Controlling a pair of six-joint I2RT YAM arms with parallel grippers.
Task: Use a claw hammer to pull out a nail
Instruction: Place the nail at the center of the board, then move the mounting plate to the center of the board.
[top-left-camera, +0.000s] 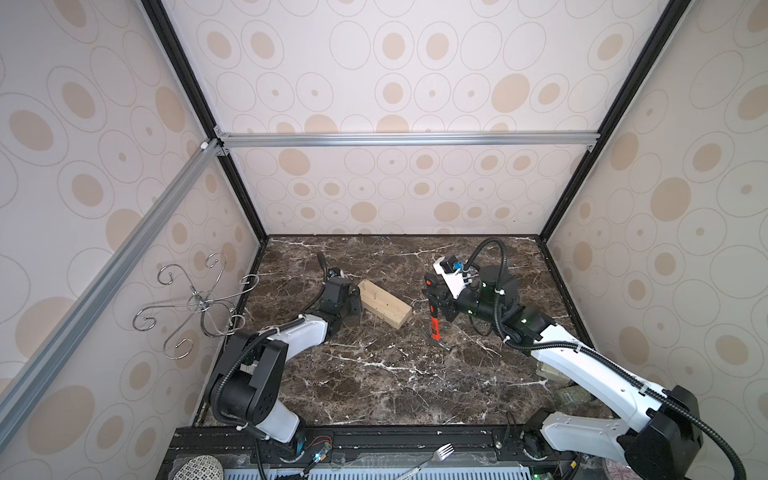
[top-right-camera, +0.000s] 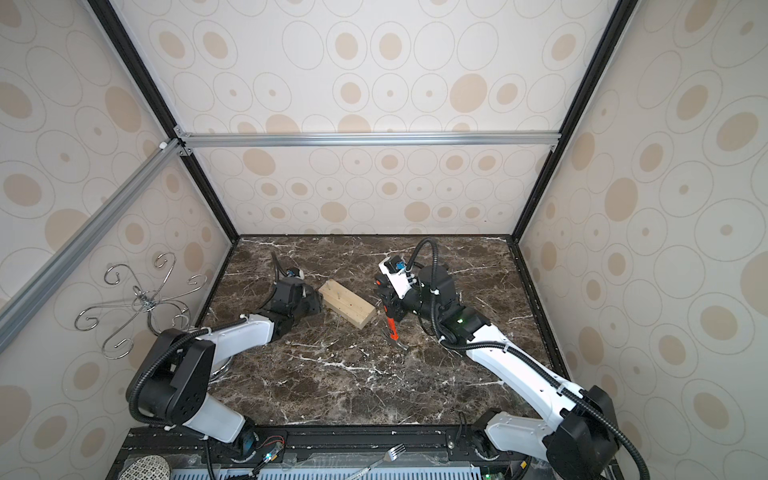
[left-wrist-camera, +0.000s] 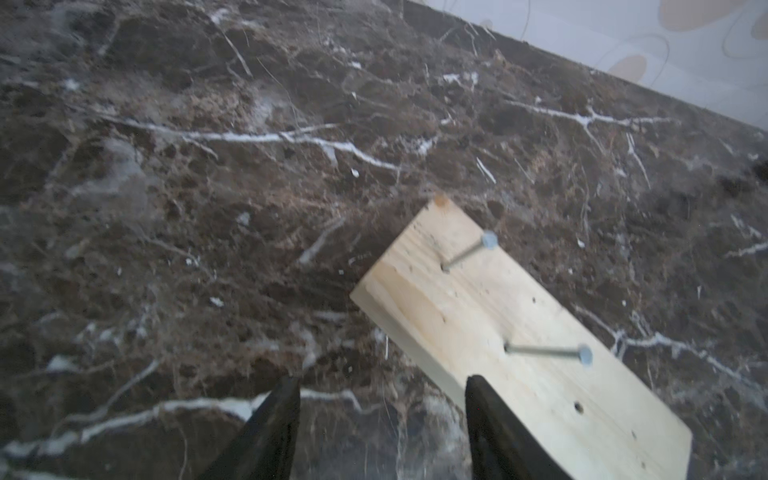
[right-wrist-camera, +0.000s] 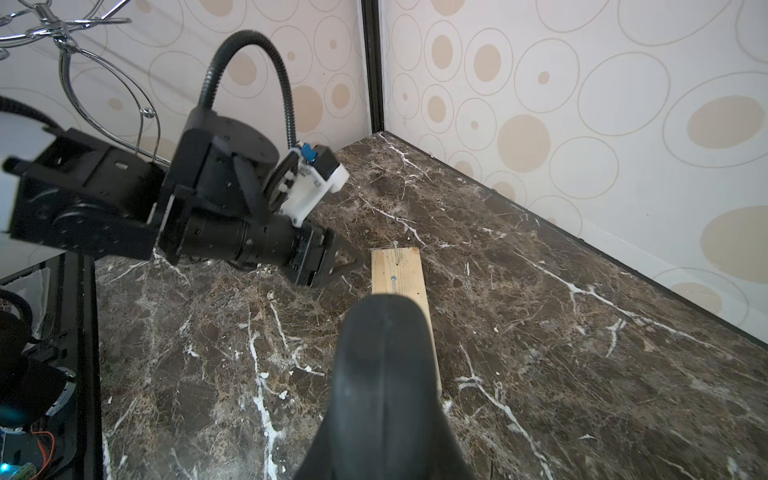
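Claw hammer (top-left-camera: 434, 322): hangs head-down beside the wood block (top-left-camera: 384, 304), pinched by the right gripper (top-left-camera: 441, 303). Left gripper (left-wrist-camera: 382, 419): fingers spread at the block's end, likely to steady it. Nails (left-wrist-camera: 544, 353) stand proud.

Left gripper (left-wrist-camera: 382, 419) parted; right gripper (top-left-camera: 441, 305) clamped.

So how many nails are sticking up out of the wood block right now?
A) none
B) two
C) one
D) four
B: the left wrist view shows two nails standing out of the wood block, plus empty holes.
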